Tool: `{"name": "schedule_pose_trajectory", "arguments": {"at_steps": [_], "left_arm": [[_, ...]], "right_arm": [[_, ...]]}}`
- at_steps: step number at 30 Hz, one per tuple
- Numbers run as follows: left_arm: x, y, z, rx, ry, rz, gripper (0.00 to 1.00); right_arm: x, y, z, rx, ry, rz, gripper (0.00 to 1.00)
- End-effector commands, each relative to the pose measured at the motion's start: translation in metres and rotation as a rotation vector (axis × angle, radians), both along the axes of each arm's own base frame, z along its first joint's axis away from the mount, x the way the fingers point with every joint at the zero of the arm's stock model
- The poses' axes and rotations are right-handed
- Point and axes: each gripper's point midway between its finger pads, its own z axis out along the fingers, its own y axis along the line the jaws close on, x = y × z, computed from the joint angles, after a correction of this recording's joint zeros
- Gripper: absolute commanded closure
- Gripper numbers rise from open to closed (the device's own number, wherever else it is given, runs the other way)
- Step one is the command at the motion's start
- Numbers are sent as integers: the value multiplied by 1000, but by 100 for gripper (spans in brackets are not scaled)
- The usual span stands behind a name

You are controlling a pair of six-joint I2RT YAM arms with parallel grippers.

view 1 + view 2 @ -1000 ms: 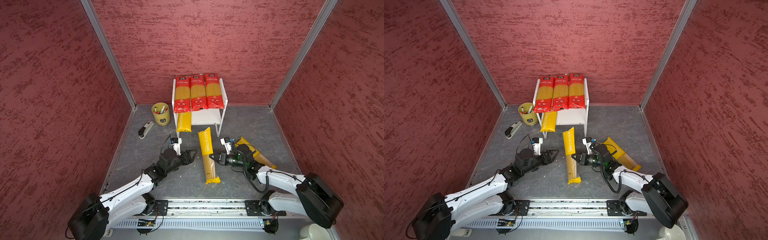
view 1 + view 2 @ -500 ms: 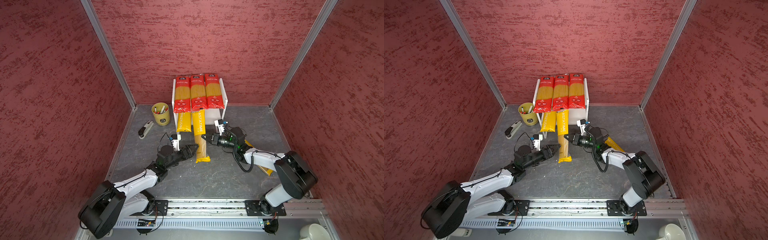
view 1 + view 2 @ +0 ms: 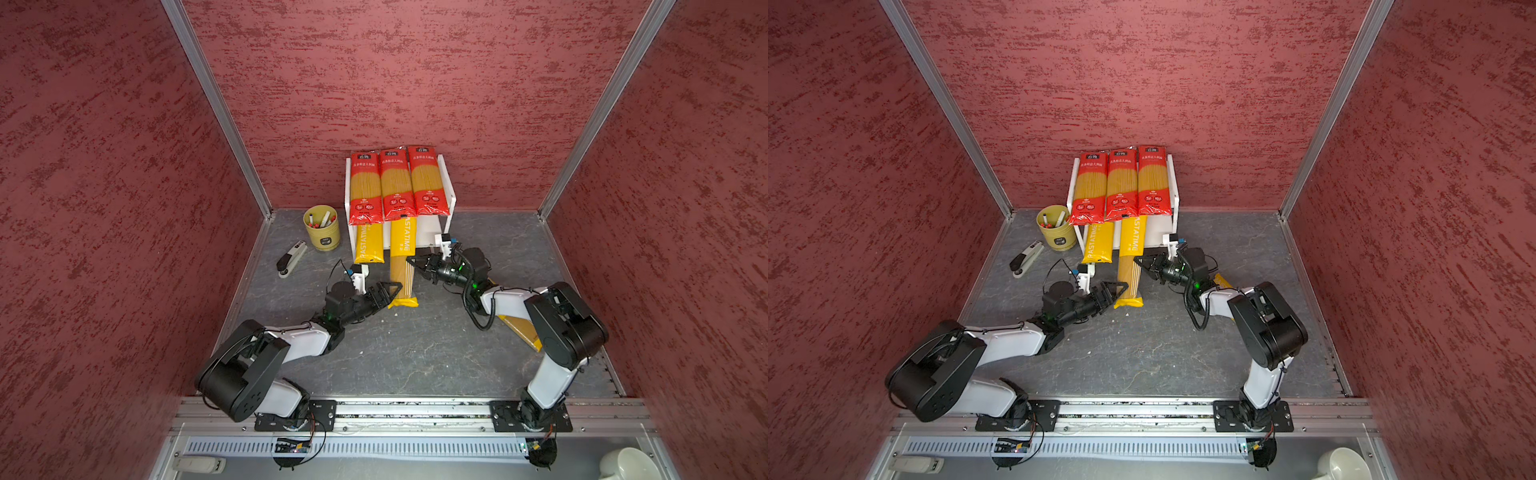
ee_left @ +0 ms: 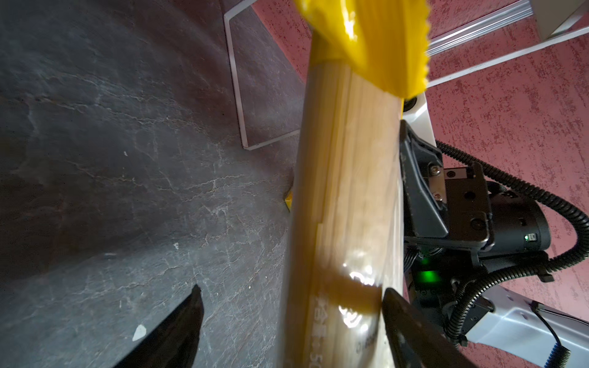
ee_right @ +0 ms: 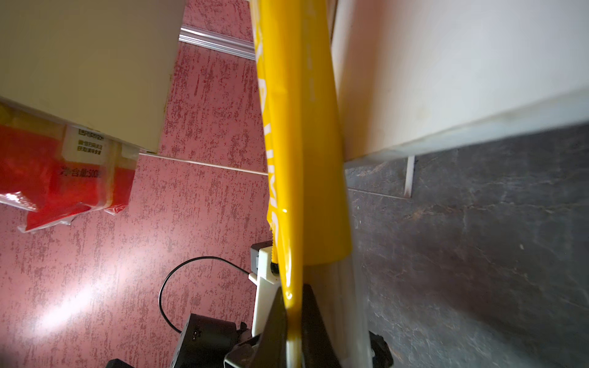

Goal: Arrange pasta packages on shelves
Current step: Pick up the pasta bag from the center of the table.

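Observation:
Three red-ended pasta packages (image 3: pixel 397 187) lie side by side on top of the white shelves (image 3: pixel 447 178). One yellow package (image 3: pixel 368 245) sticks out of the lower tier at the left. Beside it a second yellow package (image 3: pixel 402 253) reaches out from the lower tier, its near end in the air above the floor. My right gripper (image 3: pixel 414 263) is shut on that package's side seam (image 5: pixel 293 299). My left gripper (image 3: pixel 393 291) is open at the package's near end; the bag (image 4: pixel 344 223) lies between the jaws against one finger (image 4: pixel 398 315). A third yellow package (image 3: pixel 519 332) lies under the right arm.
A yellow cup of pens (image 3: pixel 322 228) and a stapler (image 3: pixel 291 259) sit left of the shelves. Red walls close in on three sides. The arms' rail (image 3: pixel 415 409) runs along the front, with a white mug (image 3: pixel 627 463) beyond it at the right.
My right gripper has carried the second yellow package from mid-floor up to the lower tier. The left gripper has followed its near end and opened wider.

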Motion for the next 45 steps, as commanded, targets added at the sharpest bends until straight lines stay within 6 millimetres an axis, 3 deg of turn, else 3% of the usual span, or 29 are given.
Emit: {"name": "schedule_pose_trajectory", "arguments": {"at_steps": [1, 7, 10, 14, 21, 24, 25, 29, 37, 45], "left_arm": [[4, -9, 17, -52, -38, -20, 16], [1, -25, 28, -100, -50, -50, 32], [1, -28, 29, -114, -40, -45, 47], [3, -28, 31, -140, -22, -17, 61], [14, -31, 52, -189, -33, 68, 71], [23, -28, 62, -228, -43, 124, 71], [25, -28, 66, -235, -48, 135, 71], [35, -33, 76, -252, -60, 164, 71], [45, -48, 78, -286, -45, 167, 69], [45, -51, 76, -267, -56, 148, 62]], "right_arm": [[14, -9, 23, 27, 30, -68, 100], [16, -13, 15, -41, 50, -92, 95], [15, -14, 12, -80, 42, -96, 92], [8, -17, 7, -124, 34, -81, 79], [-35, -29, -10, -158, 43, -30, 45], [-60, -36, -18, -155, 47, 0, 38], [-68, -38, -11, -137, 24, 8, 37], [-88, -44, -9, -113, 4, 17, 35], [-80, -31, 6, -20, -22, 28, 38], [-67, -23, 12, 7, -34, 11, 66]]}}
